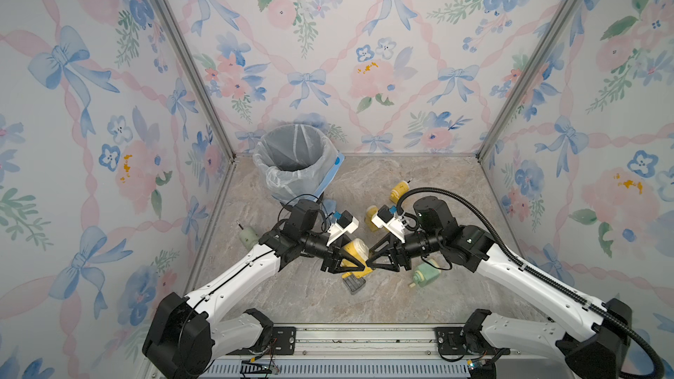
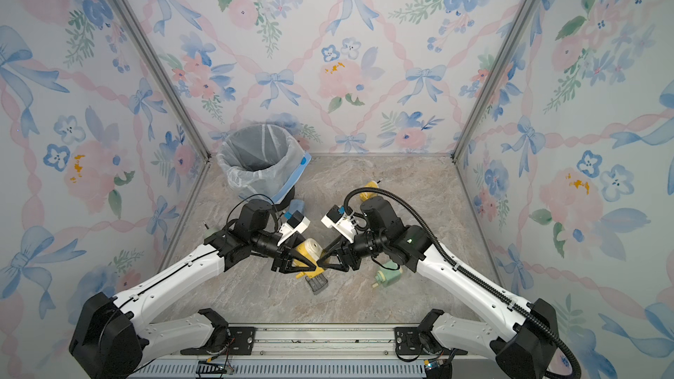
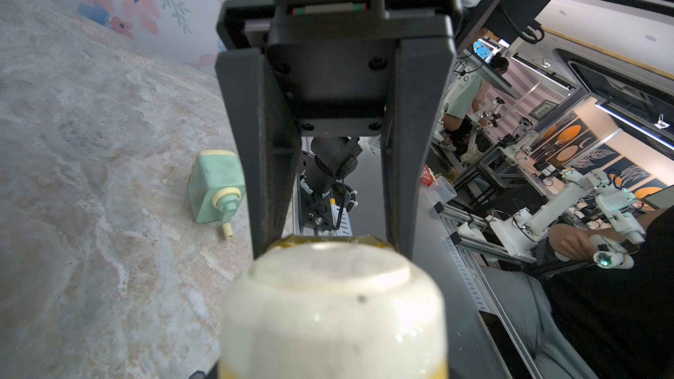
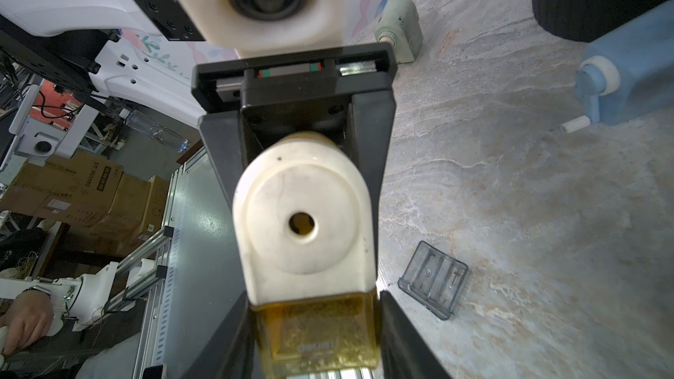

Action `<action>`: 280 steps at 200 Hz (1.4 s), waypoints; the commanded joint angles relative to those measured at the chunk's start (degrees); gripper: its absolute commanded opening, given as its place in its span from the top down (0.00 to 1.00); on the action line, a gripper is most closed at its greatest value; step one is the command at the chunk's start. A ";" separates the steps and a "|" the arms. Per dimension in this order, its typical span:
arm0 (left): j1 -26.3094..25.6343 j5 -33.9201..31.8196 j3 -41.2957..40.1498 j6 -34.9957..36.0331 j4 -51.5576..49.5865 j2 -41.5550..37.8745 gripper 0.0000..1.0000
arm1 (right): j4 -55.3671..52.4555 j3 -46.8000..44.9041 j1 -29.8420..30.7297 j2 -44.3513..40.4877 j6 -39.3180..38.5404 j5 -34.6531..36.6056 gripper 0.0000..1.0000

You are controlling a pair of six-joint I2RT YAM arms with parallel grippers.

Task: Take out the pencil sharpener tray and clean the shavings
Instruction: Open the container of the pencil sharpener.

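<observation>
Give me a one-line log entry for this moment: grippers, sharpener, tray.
left gripper: shut on yellow sharpener | right gripper: shut on amber tray | amber tray: not yet out | bin: at back wall

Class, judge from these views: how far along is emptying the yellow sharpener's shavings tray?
Done: the left gripper is clamped on the yellow sharpener. In hand: the right gripper is shut on its amber tray, which sits in the body with shavings inside. Left: slide it out and tip it into the lined bin.
</observation>
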 commanded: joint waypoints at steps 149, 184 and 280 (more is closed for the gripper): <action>0.18 -1.81 -0.21 2.24 -1.64 -1.19 1.00 | -1.73 1.34 1.03 -0.40 1.23 2.00 0.21; 0.12 -1.89 -0.30 2.24 -1.60 -1.75 1.00 | -1.49 1.27 2.22 0.68 0.95 3.48 0.22; 0.16 -1.36 -0.39 2.40 -1.61 -2.13 1.00 | -0.48 1.26 2.51 1.39 1.12 1.83 0.38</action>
